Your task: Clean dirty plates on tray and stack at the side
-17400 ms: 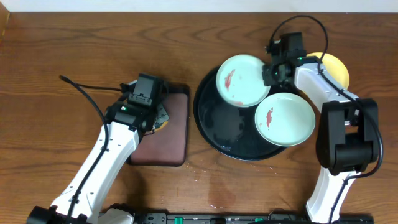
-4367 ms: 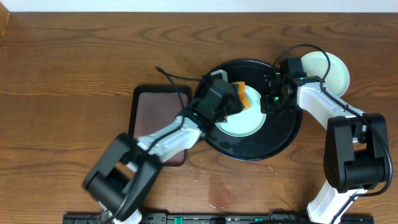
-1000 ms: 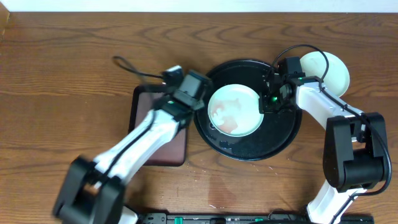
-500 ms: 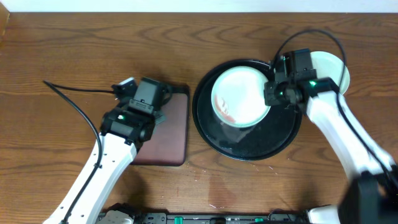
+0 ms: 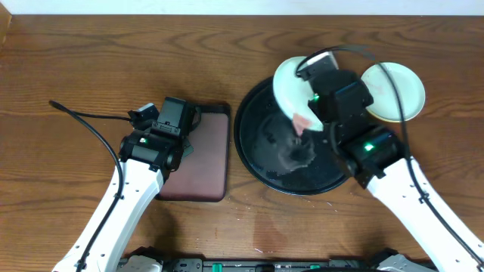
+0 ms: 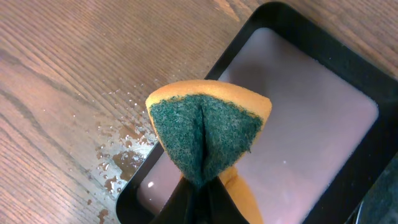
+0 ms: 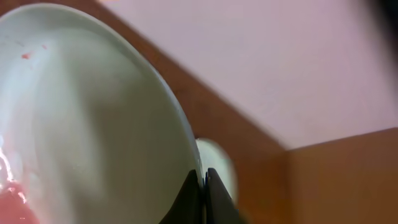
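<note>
left gripper [image 6: 202,186] clamped on sponge [image 6: 208,130], parked over maroon tray [image 6: 311,124], 9 o'clock of black tray [image 5: 261,162], likely so drips land there. right gripper [image 7: 203,186] pinches plate [image 7: 93,124] by rim, tilted above black tray's 12 o'clock, red smear [image 7: 7,193] on it. stacked plates [image 5: 401,94] at 2 o'clock.

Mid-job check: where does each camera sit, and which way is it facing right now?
Overhead: fixed above the table, looking straight down at the black tray, the maroon tray and both arms.
Left wrist: on the left arm, facing down at the maroon tray; the left gripper pinches a sponge.
Right wrist: on the right arm, tilted up toward the wall; the right gripper clamps the mint plate by its rim.
Shared: overhead and right wrist both show that mint plate.
</note>
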Available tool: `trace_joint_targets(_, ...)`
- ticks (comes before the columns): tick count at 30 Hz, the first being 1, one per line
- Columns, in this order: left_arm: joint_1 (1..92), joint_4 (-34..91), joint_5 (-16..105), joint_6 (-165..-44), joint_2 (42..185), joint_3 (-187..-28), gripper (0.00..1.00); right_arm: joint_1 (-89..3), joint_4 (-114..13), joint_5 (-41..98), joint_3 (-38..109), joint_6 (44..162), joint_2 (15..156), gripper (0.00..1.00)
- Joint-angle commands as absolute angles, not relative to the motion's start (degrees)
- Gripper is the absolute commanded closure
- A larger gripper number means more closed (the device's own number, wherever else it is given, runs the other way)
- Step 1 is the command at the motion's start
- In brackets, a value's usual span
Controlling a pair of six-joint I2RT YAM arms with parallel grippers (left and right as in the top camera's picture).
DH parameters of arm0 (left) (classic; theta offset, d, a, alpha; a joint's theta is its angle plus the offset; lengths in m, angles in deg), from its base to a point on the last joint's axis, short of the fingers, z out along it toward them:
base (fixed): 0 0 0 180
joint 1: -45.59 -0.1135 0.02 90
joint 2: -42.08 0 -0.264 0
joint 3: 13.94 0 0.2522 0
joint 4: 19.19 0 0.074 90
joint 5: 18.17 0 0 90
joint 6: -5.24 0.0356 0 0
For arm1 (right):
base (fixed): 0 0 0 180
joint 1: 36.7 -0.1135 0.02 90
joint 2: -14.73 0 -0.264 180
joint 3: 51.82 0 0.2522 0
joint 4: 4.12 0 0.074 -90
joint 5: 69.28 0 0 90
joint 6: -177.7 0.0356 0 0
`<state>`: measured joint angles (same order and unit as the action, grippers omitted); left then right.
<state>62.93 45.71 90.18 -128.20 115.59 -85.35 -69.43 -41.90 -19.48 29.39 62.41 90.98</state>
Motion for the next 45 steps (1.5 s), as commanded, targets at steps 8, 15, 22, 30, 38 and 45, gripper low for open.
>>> trace_joint_targets(8,62.6,46.0,90.9,-127.8,115.8,-85.1,0.92,-76.3,-22.9,-36.8,30.1,33.3,90.4,0.99)
trace_joint_targets(15,62.6,46.0,90.9,-127.9,115.8,-85.1,0.92,-78.0,-22.4,-36.7,30.1,36.0,90.4,0.99)
trace_joint_targets(22,62.6,46.0,90.9,-127.9,115.8,-85.1,0.92,-74.3,-33.4,-29.9,30.1,52.6,90.4,0.99)
trace_joint_targets(30,62.6,46.0,90.7,-127.9,115.8,-85.1,0.92,-50.5,-47.3,11.8,29.5,88.9,94.8,0.99)
trace_joint_targets(38,62.6,46.2,90.5,-127.9,115.8,-85.1,0.92,-20.1,-44.7,29.2,29.5,105.7,109.0,0.99)
trace_joint_targets(45,62.6,45.7,90.5,-127.9,115.8,-85.1,0.92,-9.5,-39.9,32.3,29.5,109.6,118.3,0.99)
